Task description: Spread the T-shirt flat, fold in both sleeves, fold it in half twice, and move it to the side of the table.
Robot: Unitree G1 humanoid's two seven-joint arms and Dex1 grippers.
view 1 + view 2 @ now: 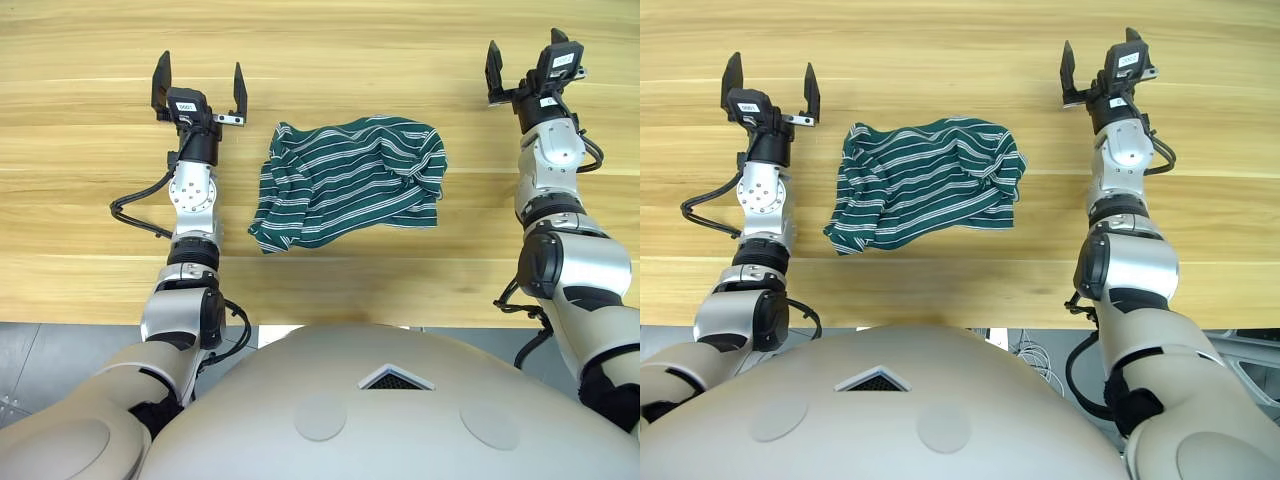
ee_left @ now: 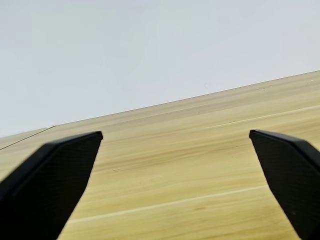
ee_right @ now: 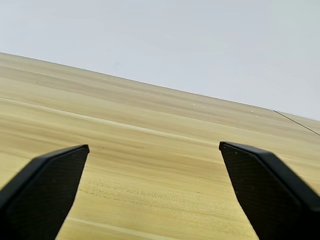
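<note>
Status: task effectively at zero. T-shirt (image 1: 350, 182) is a crumpled green-and-white striped heap on the table (image 1: 90, 260), not spread, so all of it is left: flatten, both sleeves in, two half folds, then shift to the side. Left gripper (image 1: 200, 68) sits just off the shirt's left edge, a bit beyond its far-left corner, jaws wide apart and holding nothing. Right gripper (image 1: 525, 45) is on the shirt's right, farther off and beyond its far edge, also spread wide and empty. Neither touches the cloth. Both wrist views confirm it: fingertips (image 2: 50, 185) apart with bare wood between. Orientation: the heap's long axis runs roughly left to right, tilted a little, so the left end reaches closer to the robot and the right end sits farther away. Stripes mostly follow that axis. Fabric bunches into a thick fold near the right end, and the left end fans out flatter. Can't tell collar from hem or find the sleeves in this state, so which way the shirt faces is unknown.
</note>
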